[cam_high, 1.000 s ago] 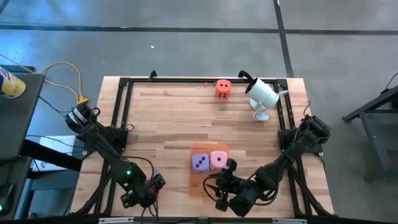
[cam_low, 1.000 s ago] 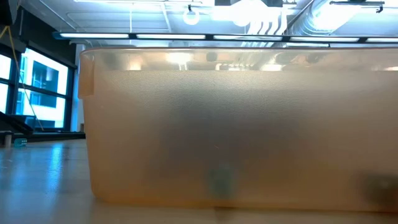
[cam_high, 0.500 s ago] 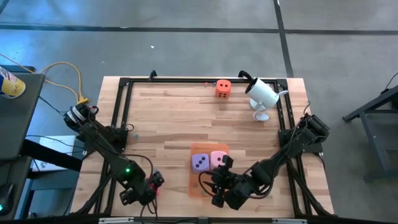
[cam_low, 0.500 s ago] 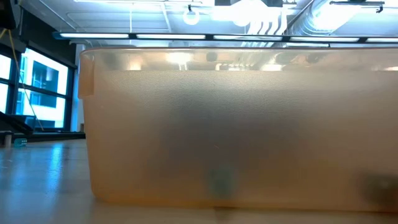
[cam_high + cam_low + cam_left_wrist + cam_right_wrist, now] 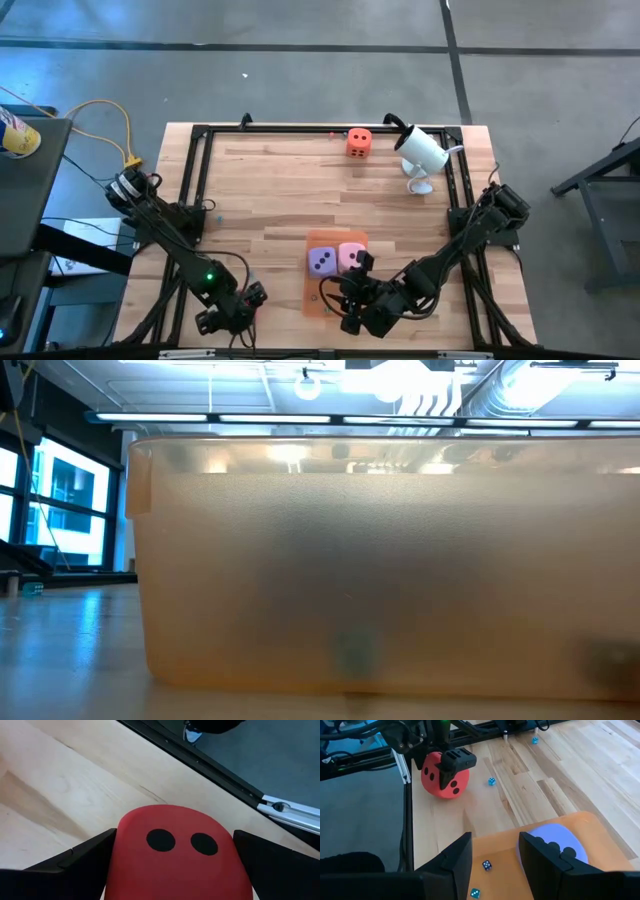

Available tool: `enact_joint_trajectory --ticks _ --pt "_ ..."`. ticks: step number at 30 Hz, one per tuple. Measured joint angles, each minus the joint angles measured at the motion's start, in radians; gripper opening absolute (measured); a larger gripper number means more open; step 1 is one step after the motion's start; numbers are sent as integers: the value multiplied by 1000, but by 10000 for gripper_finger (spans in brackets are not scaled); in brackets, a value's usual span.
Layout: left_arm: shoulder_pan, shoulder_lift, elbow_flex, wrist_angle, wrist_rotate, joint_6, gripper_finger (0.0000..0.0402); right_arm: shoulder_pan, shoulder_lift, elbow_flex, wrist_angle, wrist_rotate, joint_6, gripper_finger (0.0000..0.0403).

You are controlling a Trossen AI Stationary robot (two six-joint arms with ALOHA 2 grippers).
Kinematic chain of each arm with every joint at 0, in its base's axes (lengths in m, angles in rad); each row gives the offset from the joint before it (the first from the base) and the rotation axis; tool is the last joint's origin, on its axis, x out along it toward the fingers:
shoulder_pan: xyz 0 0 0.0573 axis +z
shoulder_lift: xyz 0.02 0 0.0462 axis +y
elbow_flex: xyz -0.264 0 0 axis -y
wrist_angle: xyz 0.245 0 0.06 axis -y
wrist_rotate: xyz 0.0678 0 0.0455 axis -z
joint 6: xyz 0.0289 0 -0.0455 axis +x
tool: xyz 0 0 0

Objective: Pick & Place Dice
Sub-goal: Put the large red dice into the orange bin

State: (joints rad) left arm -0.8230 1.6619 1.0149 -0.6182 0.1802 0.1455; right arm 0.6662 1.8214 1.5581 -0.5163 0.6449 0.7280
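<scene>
The left gripper (image 5: pixel 232 312), at the table's seven o'clock corner, has its two dark fingers (image 5: pixel 75 865) clamped on the soft red cube with dark pips (image 5: pixel 177 855), whose two-pip face shows between them. The right gripper (image 5: pixel 350 300), near six o'clock, holds its fingers (image 5: pixel 457 860) apart and empty above the translucent orange rectangular bin (image 5: pixel 322 300). In that bin the soft purple cube (image 5: pixel 321 262) and soft pink cube (image 5: pixel 351 257) sit touching side by side. The soft orange cube (image 5: pixel 359 142) lies near twelve o'clock, beside the white camera (image 5: pixel 421 152).
</scene>
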Motion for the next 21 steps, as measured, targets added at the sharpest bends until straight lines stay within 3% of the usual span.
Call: enact_joint_trajectory --ticks 5,12,21 --pt "14 0 -3 2 27 -2 371 2 0 0 1 -1 0 151" --pt "20 0 -15 19 31 -7 318 -1 0 0 3 -1 0 151" --pt "20 -1 -18 22 30 0 301 -1 0 0 17 -1 0 151"
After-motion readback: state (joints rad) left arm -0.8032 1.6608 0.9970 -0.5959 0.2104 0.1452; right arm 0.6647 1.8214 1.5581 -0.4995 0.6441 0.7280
